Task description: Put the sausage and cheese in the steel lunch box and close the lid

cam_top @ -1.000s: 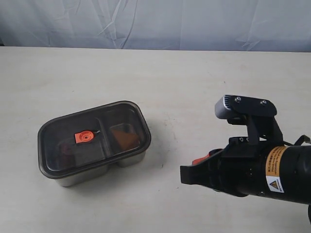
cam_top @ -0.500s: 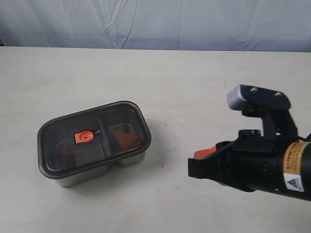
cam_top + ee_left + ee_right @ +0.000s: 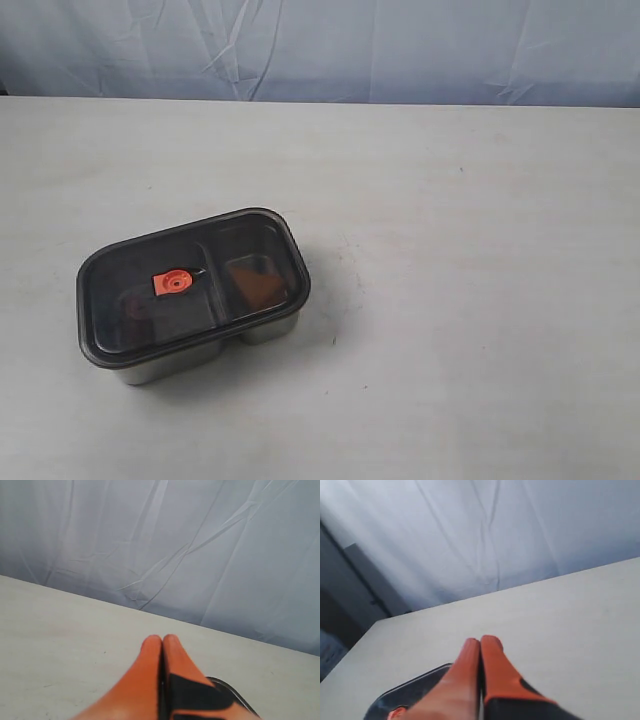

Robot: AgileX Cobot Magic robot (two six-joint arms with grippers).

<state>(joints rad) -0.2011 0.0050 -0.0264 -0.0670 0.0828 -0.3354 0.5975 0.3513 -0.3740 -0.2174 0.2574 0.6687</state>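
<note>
The steel lunch box [image 3: 262,329] stands on the table at the left of the exterior view. The dark tinted lid [image 3: 120,272] sits on it, with its orange valve [image 3: 173,283] in the middle. Through the lid the cheese [image 3: 256,284] shows as an orange wedge in the right compartment, and the sausage [image 3: 133,306] as a dim reddish shape in the left one. Neither arm appears in the exterior view. My left gripper [image 3: 162,638] is shut and empty, with a lid corner [image 3: 225,685] beside it. My right gripper [image 3: 480,640] is shut and empty well back from the lid [image 3: 412,691].
A wrinkled pale blue cloth [image 3: 330,45] hangs behind the table's far edge. The table top [image 3: 470,300] is bare beige all around the box. A dark frame [image 3: 350,595] stands off the table's end in the right wrist view.
The right arm, seen at the lower right before, has drawn back to the right and left the exterior view. The lunch box and lid have not moved.
</note>
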